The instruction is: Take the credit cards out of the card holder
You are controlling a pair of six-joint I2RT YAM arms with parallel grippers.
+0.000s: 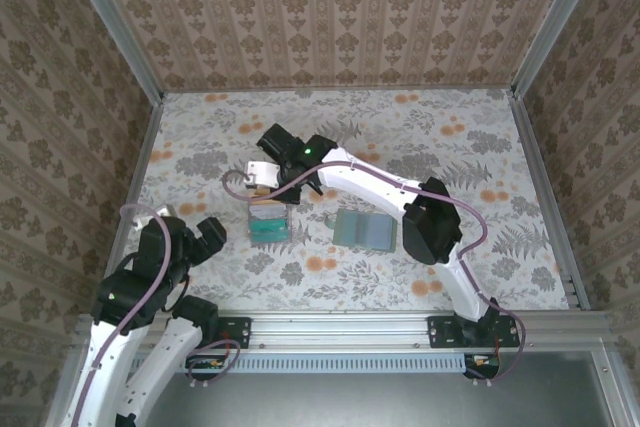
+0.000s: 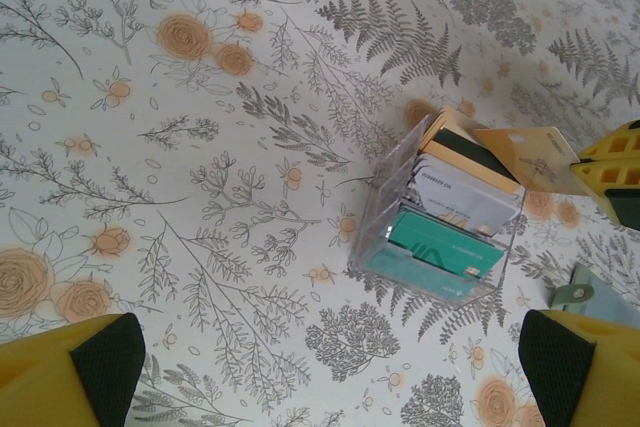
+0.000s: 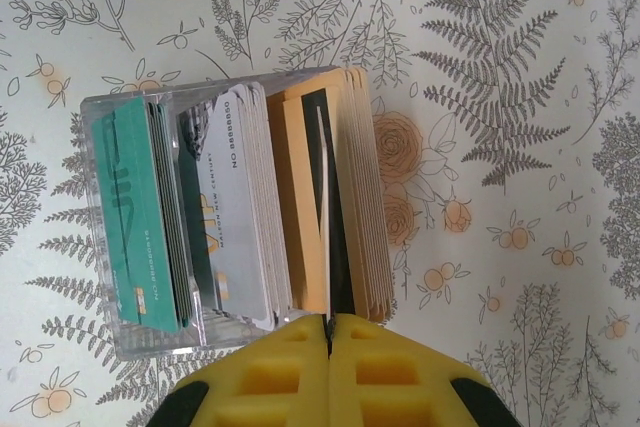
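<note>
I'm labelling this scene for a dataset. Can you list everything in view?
credit cards: a tight stack, too many to count; teal, grey-white, beige and dark; standing in the holder
clear card holder: one, transparent, mid-table
beige card: one, pinched at the holder's end
grey-green folder: one, flat, right of the holder
table: one, pale floral cover with orange blooms
walls: brown patterned, around the table
left gripper: open, holding nothing, near-left of the table
right gripper: shut on the beige card
</note>
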